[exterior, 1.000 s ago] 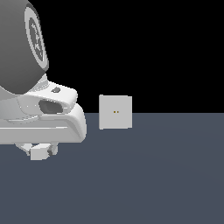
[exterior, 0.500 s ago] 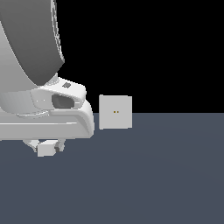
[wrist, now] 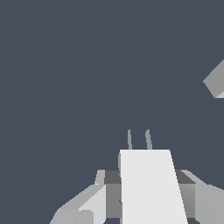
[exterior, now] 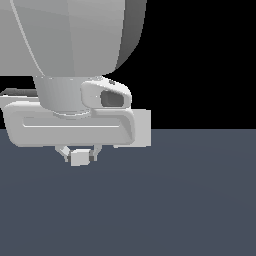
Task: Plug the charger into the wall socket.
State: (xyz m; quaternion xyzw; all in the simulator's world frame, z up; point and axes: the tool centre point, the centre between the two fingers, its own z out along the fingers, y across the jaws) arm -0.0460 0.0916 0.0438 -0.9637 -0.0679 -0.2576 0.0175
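A: Grey-blue floor (exterior: 190,200) fills the lower half under black. What is largest?

B: The white robot arm (exterior: 70,45), filling the exterior view's upper left and covering most of the wall socket (exterior: 145,128), of which only a white edge shows beside it.

A: And smaller?

B: The gripper (exterior: 79,154) beneath it, fingers (wrist: 94,203) closed on the charger (wrist: 151,186). The off-white block hangs above the floor, two thin prongs (wrist: 139,140) projecting from its far end.
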